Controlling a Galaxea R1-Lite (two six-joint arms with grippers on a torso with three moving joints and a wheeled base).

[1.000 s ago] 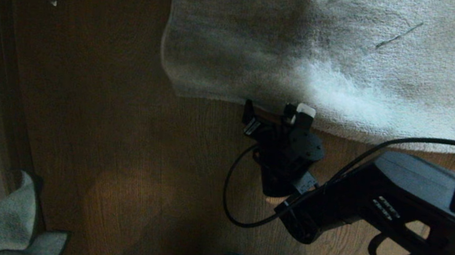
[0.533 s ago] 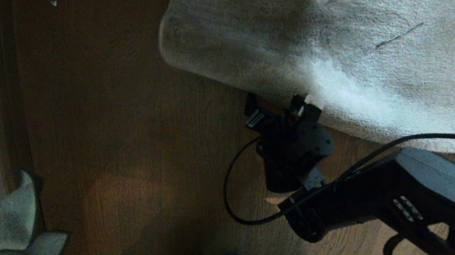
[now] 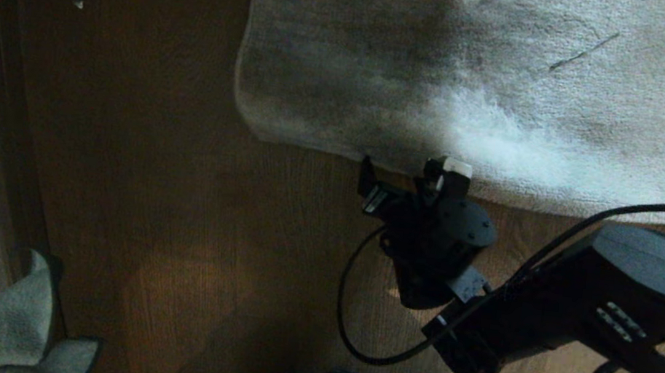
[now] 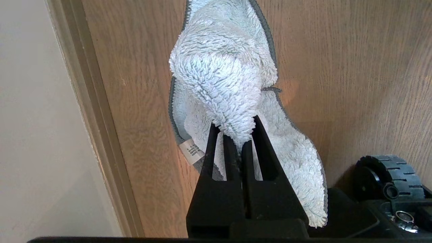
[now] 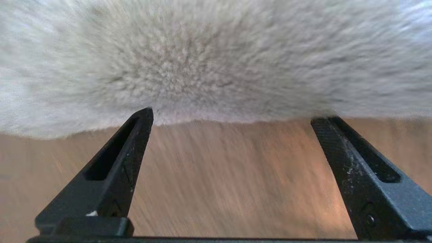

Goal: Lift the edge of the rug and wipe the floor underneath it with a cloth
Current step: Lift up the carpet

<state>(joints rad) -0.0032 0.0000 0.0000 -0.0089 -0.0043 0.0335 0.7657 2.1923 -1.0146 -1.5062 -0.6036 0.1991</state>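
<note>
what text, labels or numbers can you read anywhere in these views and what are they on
No text can be read in any view.
The small white care tag sewn to the cloth, which the shut left gripper holds, carries dark print too small to make out.
The rug edge, floor and open right gripper show none.

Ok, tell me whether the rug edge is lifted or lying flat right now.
Flat, as far as visible: the rug edge meets the floor, and the open right gripper has its fingertips at it without pinching it.
</note>
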